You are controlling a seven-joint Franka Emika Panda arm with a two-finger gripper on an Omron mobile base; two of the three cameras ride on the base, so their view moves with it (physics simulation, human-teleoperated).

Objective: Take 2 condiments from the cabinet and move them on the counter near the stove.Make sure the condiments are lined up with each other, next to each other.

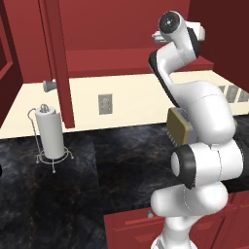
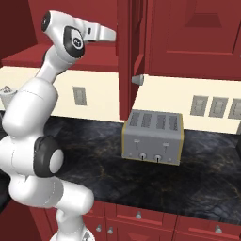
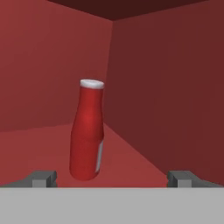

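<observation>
A slim red condiment bottle (image 3: 87, 131) with a white cap stands slightly tilted on the red inner shelf (image 3: 131, 162) of the cabinet (image 1: 112, 61). My gripper (image 3: 116, 179) is open. Its two fingertips (image 3: 43, 178) are spread wide just short of the bottle, which sits left of the middle of the gap and touches neither. The arm reaches high, with the hand (image 2: 101, 33) pointing into the cabinet past its open door (image 2: 124, 56). Below lies the black veined counter (image 1: 73, 180). The stove is out of view.
A steel-and-yellow toaster (image 2: 153, 136) stands on the counter under the cabinet. A paper towel holder (image 1: 50, 131) is at the left by the cream wall. Another open door (image 1: 61, 63) hangs left of the arm. The cabinet's side wall (image 3: 175, 96) is close on the right of the bottle.
</observation>
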